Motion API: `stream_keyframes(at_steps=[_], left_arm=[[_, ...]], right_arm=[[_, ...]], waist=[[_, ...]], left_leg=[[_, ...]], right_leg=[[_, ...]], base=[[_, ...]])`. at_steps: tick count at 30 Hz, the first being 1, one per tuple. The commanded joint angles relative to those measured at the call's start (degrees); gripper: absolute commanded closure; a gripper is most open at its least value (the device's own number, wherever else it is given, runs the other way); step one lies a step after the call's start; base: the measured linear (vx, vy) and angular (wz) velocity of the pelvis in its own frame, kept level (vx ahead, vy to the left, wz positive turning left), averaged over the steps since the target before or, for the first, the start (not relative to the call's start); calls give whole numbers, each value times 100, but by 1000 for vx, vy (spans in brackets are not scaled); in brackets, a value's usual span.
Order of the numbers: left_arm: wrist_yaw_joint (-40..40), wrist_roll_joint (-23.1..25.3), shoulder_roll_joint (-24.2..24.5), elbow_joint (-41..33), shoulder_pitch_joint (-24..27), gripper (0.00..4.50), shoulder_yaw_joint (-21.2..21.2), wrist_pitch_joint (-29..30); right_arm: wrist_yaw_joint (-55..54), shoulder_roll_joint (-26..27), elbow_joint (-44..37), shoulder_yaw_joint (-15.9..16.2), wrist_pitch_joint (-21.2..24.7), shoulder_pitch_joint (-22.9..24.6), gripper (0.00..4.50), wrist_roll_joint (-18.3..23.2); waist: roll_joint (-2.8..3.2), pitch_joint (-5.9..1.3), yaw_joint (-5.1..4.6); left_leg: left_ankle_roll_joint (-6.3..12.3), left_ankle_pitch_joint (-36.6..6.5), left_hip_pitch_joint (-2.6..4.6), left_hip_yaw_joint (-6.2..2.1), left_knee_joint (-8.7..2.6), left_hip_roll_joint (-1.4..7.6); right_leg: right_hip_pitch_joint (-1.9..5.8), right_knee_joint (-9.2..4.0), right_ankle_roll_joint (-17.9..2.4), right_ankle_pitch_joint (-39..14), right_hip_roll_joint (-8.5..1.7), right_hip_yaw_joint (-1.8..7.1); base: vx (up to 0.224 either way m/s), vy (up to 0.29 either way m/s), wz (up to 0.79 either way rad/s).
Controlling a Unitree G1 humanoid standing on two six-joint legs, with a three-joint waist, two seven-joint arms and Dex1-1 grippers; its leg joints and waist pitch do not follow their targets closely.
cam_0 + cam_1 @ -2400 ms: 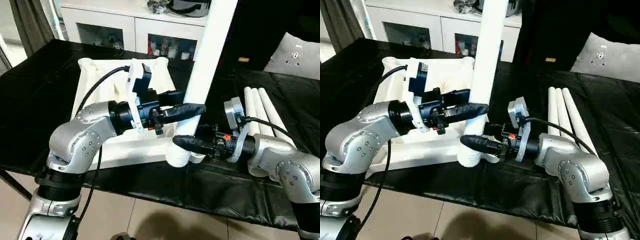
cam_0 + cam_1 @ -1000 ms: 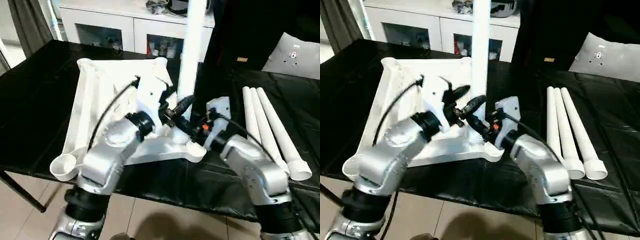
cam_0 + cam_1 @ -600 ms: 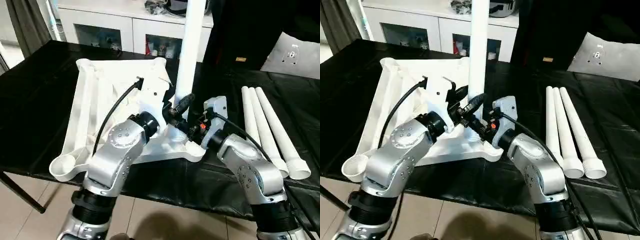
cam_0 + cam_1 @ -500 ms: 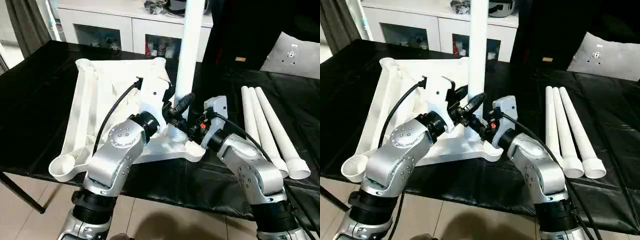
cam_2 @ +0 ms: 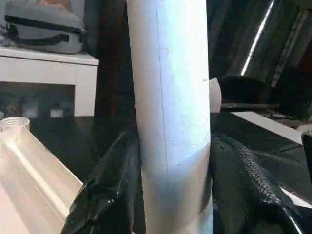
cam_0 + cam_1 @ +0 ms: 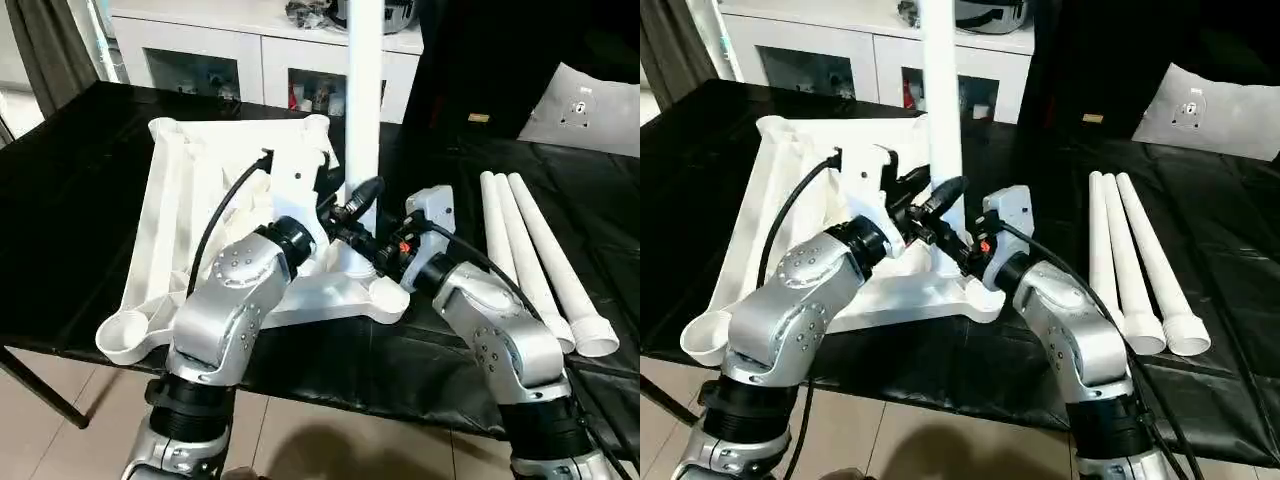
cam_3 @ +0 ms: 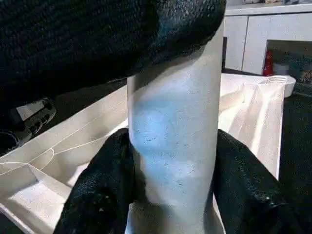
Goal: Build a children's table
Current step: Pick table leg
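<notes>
My left gripper (image 6: 352, 208) and right gripper (image 6: 368, 258) both clamp the table leg (image 6: 362, 95) at frame centre. It was tilted before; now I see it upright above the tabletop by its corner socket (image 6: 362, 277), not yet seated.

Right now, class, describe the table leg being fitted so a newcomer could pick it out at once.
On the black-covered bench lies the upturned white tabletop. At its near right corner, the leg is held upright by the left gripper and right gripper. The three spare legs lie flat to the right.
</notes>
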Motion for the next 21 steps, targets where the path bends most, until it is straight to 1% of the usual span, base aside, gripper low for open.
stream_keyframes(at_steps=[1, 3, 4, 6, 8, 9, 10, 12, 13, 14, 15, 16, 17, 18, 19, 20, 21], left_arm=[[114, -38, -50, 47, -140, 260, 107, 36], [125, -27, -53, 54, -145, 261, 115, 28], [151, -43, -71, 66, -152, 261, 146, 34], [171, -33, -56, 128, -198, 261, 203, 34], [157, -34, -38, 179, -233, 261, 250, 24], [136, -52, -10, 221, -268, 261, 309, 14], [96, -92, 41, 274, -314, 261, 389, 15], [-11, -162, 144, 354, -363, 261, 490, 15], [-83, -224, 184, 387, -384, 261, 537, 33], [-83, -224, 184, 387, -384, 261, 537, 33], [-241, -367, 266, 433, -430, 261, 632, 103], [-339, -454, 307, 446, -448, 261, 674, 158], [-385, -495, 325, 450, -455, 261, 693, 185], [-586, -643, 420, 469, -484, 261, 761, 280], [-628, -667, 442, 477, -493, 261, 772, 293], [-868, -842, 557, 487, -521, 261, 825, 408], [-965, -919, 605, 492, -532, 261, 844, 457]], right_arm=[[2, -20, 3, -57, -14, -56, 187, 50], [31, -12, -5, -74, 19, -56, 181, 99], [73, -6, -18, -81, 27, -55, 153, 128], [156, -37, -60, -122, 18, -47, 146, 172], [160, -60, -67, -164, -56, -45, 124, 149], [219, -77, -89, -269, -33, -41, 111, 270], [373, -142, -179, -403, 75, -19, 105, 499], [450, -222, -267, -636, 144, -12, 100, 735], [451, -255, -263, -754, 180, -29, 80, 831], [451, -255, -263, -754, 180, -29, 68, 831], [337, -287, -198, -1041, 241, -85, 63, 990], [239, -297, -147, -1180, 259, -118, 61, 1031], [224, -314, -123, -1223, 262, -132, 56, 1045], [158, -386, -48, -1402, 306, -180, 42, 1121], [158, -409, -41, -1436, 328, -187, 28, 1150], [106, -520, -22, -1549, 562, -211, 20, 1244], [77, -565, -22, -1589, 678, -218, 17, 1282]], waist=[[7, -388, 5], [11, -393, 3], [17, -395, 2], [12, -396, 3], [6, -392, 7], [6, -391, 7], [9, -395, 12], [6, -400, 24], [6, -399, 23], [6, -399, 23], [4, -402, 22], [6, -405, 27], [7, -407, 33], [10, -406, 29], [13, -407, 27], [-6, -403, 23], [1, -407, 33]], left_leg=[[90, -520, 90, -214, -354, 495], [100, -490, 86, -218, -352, 498], [111, -476, 85, -220, -352, 497], [121, -476, 89, -219, -351, 498], [132, -484, 84, -216, -351, 492], [122, -499, 86, -216, -352, 494], [137, -518, 91, -219, -352, 499], [154, -475, 90, -222, -352, 503], [167, -436, 90, -220, -353, 491], [167, -436, 90, -220, -353, 491], [177, -420, 90, -217, -350, 487], [178, -415, 90, -205, -343, 475], [172, -402, 97, -204, -342, 477], [159, -377, 94, -206, -346, 475], [144, -387, 101, -203, -348, 479], [144, -393, 99, -200, -346, 473], [148, -349, 104, -200, -348, 468]], right_leg=[[206, -450, -891, -147, -802, 414], [210, -441, -890, -86, -802, 412], [212, -438, -894, -39, -802, 411], [211, -437, -899, -10, -803, 412], [212, -444, -896, -41, -807, 413], [211, -447, -889, -90, -807, 411], [215, -446, -889, -105, -810, 412], [219, -435, -867, -33, -807, 410], [215, -432, -871, 29, -797, 405], [215, -432, -871, 29, -797, 405], [214, -430, -879, 29, -800, 403], [210, -438, -896, -12, -806, 403], [206, -435, -904, -26, -809, 403], [203, -432, -931, -33, -797, 395], [198, -427, -950, -58, -794, 391], [203, -439, -944, -83, -793, 389], [210, -426, -938, -68, -789, 392]], base=[[0, 0, 0], [0, 0, 0], [0, 0, 0], [0, 0, 0], [0, 0, 0], [0, 0, 0], [0, 0, 0], [0, 0, 0], [0, 0, 0], [0, 0, 0], [0, 0, 0], [0, 0, 0], [0, 0, 0], [0, 0, 0], [0, 0, 0], [0, 0, 0], [0, 0, 0]])
